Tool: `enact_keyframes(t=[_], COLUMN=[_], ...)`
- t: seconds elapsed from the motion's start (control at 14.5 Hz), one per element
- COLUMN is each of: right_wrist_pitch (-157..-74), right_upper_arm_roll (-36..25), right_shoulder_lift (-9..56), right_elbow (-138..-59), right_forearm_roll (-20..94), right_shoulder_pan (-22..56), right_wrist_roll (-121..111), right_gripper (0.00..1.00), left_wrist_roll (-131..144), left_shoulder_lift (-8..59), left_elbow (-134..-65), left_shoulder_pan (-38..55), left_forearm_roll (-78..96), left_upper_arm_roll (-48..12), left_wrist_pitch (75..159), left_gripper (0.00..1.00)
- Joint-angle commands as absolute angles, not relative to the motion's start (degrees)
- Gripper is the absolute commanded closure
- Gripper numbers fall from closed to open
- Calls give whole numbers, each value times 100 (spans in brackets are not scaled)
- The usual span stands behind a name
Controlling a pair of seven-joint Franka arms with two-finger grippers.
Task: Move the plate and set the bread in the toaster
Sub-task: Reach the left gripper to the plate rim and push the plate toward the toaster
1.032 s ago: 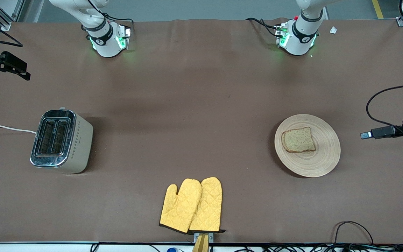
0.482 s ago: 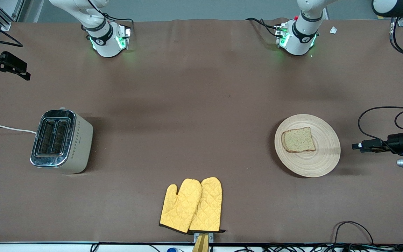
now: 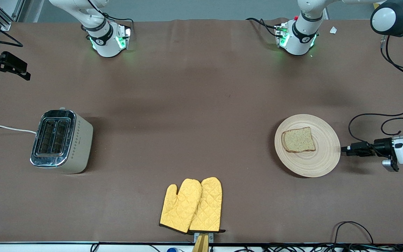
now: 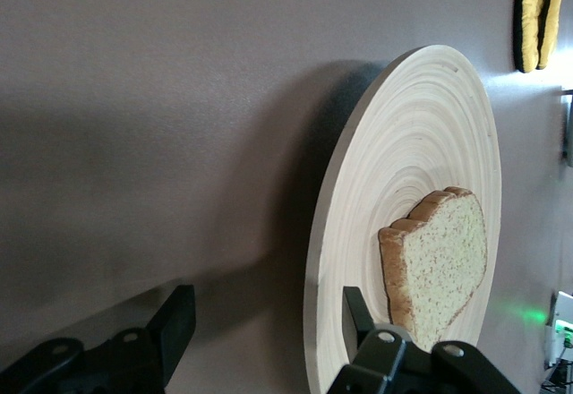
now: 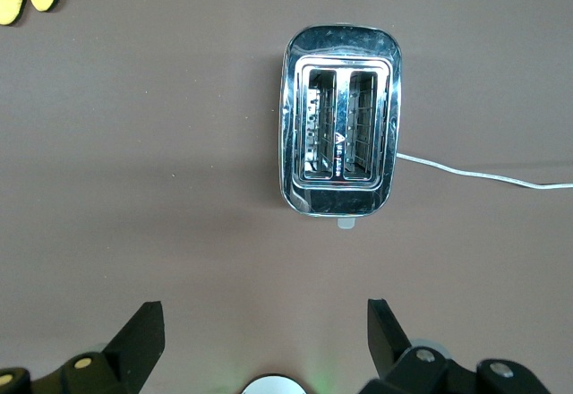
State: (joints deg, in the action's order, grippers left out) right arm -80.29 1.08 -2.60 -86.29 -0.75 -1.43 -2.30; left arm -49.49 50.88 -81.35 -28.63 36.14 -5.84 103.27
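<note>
The pale wooden plate lies on the table toward the left arm's end, with the slice of bread lying on it. My left gripper is low at the plate's rim, on the side toward the left arm's end, and is open. In the left wrist view the plate and the bread show close up. The left gripper has the rim between its jaws, which do not grip it. The cream toaster stands toward the right arm's end. My right gripper waits open, high over the table beside the toaster.
A pair of yellow oven mitts lies near the table edge closest to the front camera. The toaster's white cord runs off the right arm's end of the table. Black cables hang by the left gripper.
My left arm has come in from the table's end and its gripper has moved down and in to the plate's rim. The plate, bread, toaster and right arm have not moved.
</note>
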Motion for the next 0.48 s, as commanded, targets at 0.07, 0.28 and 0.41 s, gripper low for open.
enact_keyframes(t=[0.07,0.28,0.41], right_wrist_pitch=[-8068,-8068,-8068], right_upper_arm_roll=[97,97,88], right_shoulder_lift=[-413,-413,-413], right_elbow=[-8789,-8789,-8789], right_forearm_roll=[-35,-35,-9], right_shoulder_pan=[-132,-132,-132], right_wrist_roll=[-141,-141,-141], right_gripper=[0,0,0], left_wrist_roll=[-4957,-5009,-5027], left_shoulder_lift=[5142,5150,5150], left_elbow=[-7998,-7998,-8007], left_shoulder_pan=[-2848,-2830,-2839], left_forearm_roll=[3718,3700,3674], left_upper_arm_roll=[-615,-615,-615], left_wrist_pitch=[9748,9721,9642], left_gripper=[34,49,62])
